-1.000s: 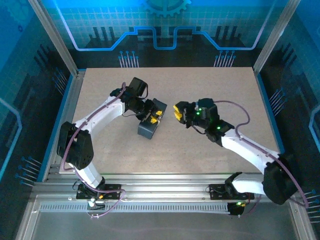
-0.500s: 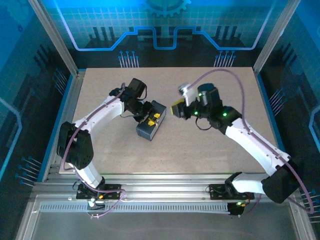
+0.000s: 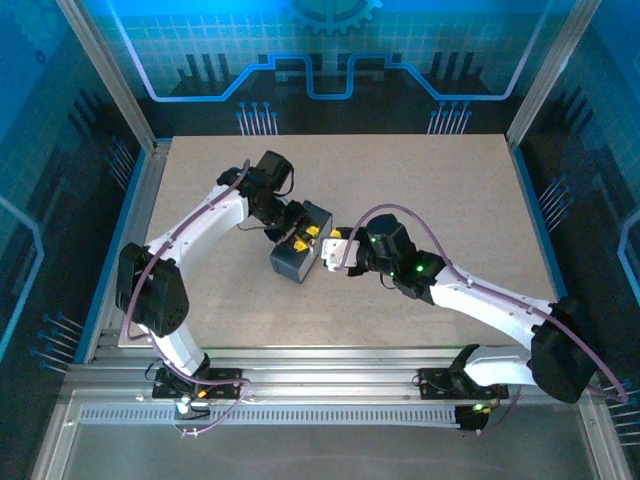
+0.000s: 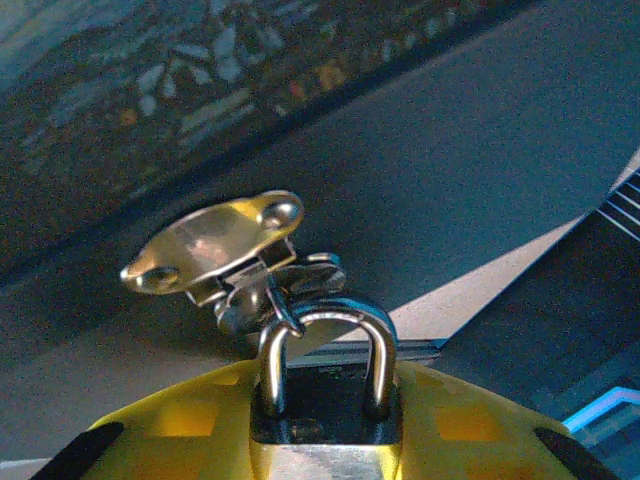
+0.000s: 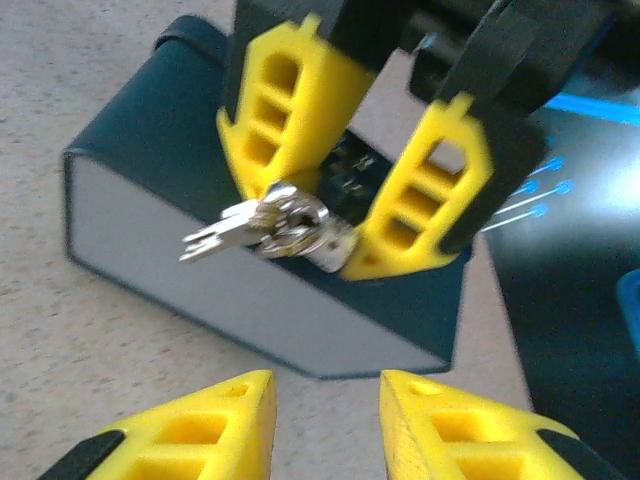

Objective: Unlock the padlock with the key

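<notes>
My left gripper [image 4: 325, 435] is shut on the tiny padlock [image 4: 322, 398]. Its silvery shackle [image 4: 325, 318] hooks through the brassy hasp [image 4: 215, 240] of the dark-blue tin [image 3: 289, 263]. Seen from the right wrist, the left gripper's yellow fingers [image 5: 272, 120] clamp the padlock [image 5: 335, 245], and a small metal key [image 5: 215, 238] juts out leftward from it over the tin [image 5: 250, 300]. I cannot tell whether the key sits in the keyhole. My right gripper [image 5: 325, 400] hovers open just short of the tin, nothing between its fingers. From above, the left gripper is over the tin's middle, the right one just off its long right side.
The tin lies on a speckled beige table [image 3: 440, 180] inside a blue-lit enclosure. A metal frame rail [image 3: 130, 220] borders the table's left side. Bare tabletop stretches to the back and to the right of the arms.
The right arm has swung down and leftward from a raised pose, bringing its open gripper close to the tin's right side. The left gripper has kept its hold; the tin shifted slightly.
</notes>
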`<action>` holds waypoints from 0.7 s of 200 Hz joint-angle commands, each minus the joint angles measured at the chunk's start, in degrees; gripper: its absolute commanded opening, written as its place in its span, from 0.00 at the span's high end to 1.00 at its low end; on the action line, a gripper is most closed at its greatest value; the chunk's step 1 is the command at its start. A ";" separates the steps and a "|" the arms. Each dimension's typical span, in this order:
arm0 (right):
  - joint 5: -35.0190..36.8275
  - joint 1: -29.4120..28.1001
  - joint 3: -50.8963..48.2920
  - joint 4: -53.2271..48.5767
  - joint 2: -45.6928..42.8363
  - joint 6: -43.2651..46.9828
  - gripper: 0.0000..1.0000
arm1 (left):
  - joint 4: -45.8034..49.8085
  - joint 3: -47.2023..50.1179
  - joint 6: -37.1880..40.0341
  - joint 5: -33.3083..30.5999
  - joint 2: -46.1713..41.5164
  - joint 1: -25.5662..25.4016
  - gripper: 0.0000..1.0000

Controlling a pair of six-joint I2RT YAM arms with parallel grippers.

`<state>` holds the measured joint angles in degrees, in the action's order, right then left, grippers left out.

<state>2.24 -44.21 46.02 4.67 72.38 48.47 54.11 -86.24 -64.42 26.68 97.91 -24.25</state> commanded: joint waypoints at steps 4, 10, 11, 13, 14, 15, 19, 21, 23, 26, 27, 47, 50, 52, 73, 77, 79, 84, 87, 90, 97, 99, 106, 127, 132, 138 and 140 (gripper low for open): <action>2.82 -2.29 -0.15 6.30 1.22 5.73 0.67 | 1.83 -2.37 0.58 2.31 0.35 0.08 1.00; 3.17 -2.66 0.11 6.39 1.68 6.36 0.67 | 1.83 -2.36 0.46 2.37 0.37 0.09 1.00; 3.19 -2.74 0.16 6.35 1.74 6.46 0.67 | 1.85 -2.36 0.49 2.39 0.41 0.09 1.00; 3.31 -2.77 0.24 6.33 1.85 6.73 0.67 | 1.85 -2.31 0.47 2.41 0.37 0.08 1.00; 3.35 -2.88 0.36 6.19 1.96 6.81 0.67 | 1.82 -2.29 0.46 2.37 0.36 0.08 1.00; 3.37 -2.94 0.42 6.12 2.05 6.95 0.67 | 1.81 -2.28 0.45 2.39 0.36 0.08 1.00; 3.43 -3.17 0.54 5.98 2.33 7.54 0.67 | 1.72 -2.28 0.36 2.47 0.44 0.14 1.00; 3.53 -3.23 0.64 5.97 2.57 7.72 0.67 | 1.75 -2.27 0.40 2.47 0.40 0.12 1.00; 3.62 -3.36 0.80 5.97 2.70 7.90 0.67 | 1.67 -2.27 0.38 2.45 0.36 0.11 1.00; 3.72 -3.46 0.93 5.88 2.92 8.19 0.67 | 1.69 -2.27 0.40 2.50 0.44 0.02 1.00; 3.73 -3.53 1.06 5.84 2.98 8.21 0.67 | 1.70 -2.27 0.42 2.46 0.44 0.01 1.00; 4.08 -3.93 2.33 4.51 4.44 9.31 0.67 | 1.14 -1.94 0.19 2.59 0.28 0.05 1.00; 4.09 -3.96 2.53 4.52 4.58 9.47 0.67 | 1.13 -1.85 0.25 2.61 0.28 0.04 1.00; 4.09 -4.00 2.61 4.42 4.76 9.59 0.67 | 1.10 -1.84 0.19 2.66 0.25 0.05 1.00; 4.27 -4.50 3.26 4.51 5.75 10.56 0.67 | 1.00 -1.79 0.23 2.75 0.30 0.01 1.00; 4.36 -4.67 3.39 4.62 5.93 10.59 0.68 | 0.96 -1.83 0.19 2.75 0.35 0.05 1.00; 4.35 -4.73 3.45 4.67 5.93 10.64 0.67 | 0.92 -1.83 0.18 2.76 0.35 0.03 1.00; 4.41 -4.90 3.62 4.69 6.17 10.66 0.68 | 0.91 -1.76 0.13 2.80 0.34 0.04 1.00; 4.44 -5.00 3.68 4.86 6.26 10.68 0.68 | 0.90 -1.74 0.13 2.83 0.37 0.00 1.00; 4.44 -5.13 3.76 4.95 6.32 10.76 0.68 | 0.85 -1.74 0.10 2.85 0.36 0.05 1.00; 4.79 -5.30 3.89 5.39 6.60 10.90 0.69 | 0.81 -1.74 0.10 2.88 0.36 0.04 1.00; 4.92 -5.41 3.92 5.52 6.63 10.85 0.69 | 0.73 -1.70 0.13 2.86 0.35 0.07 1.00; 4.98 -5.54 4.02 5.53 6.82 11.09 0.69 | 0.74 -1.69 0.10 2.90 0.42 0.07 1.00; 4.69 -5.89 4.01 4.88 7.23 11.38 0.69 | 0.74 -1.74 0.14 3.01 0.42 0.08 1.00; 4.63 -5.88 4.00 4.85 7.36 11.46 0.69 | 0.68 -1.82 0.17 3.02 0.44 0.00 1.00; 4.68 -5.97 4.03 4.74 7.63 11.73 0.70 | 0.61 -1.79 0.07 3.03 0.43 0.06 1.00; 4.70 -5.91 4.07 4.74 7.70 11.85 0.70 | 0.64 -1.82 0.11 3.01 0.40 0.05 1.00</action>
<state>6.66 -49.28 48.45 8.49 79.13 58.85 54.78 -86.24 -64.47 26.87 98.48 -24.27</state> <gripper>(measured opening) 0.307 0.306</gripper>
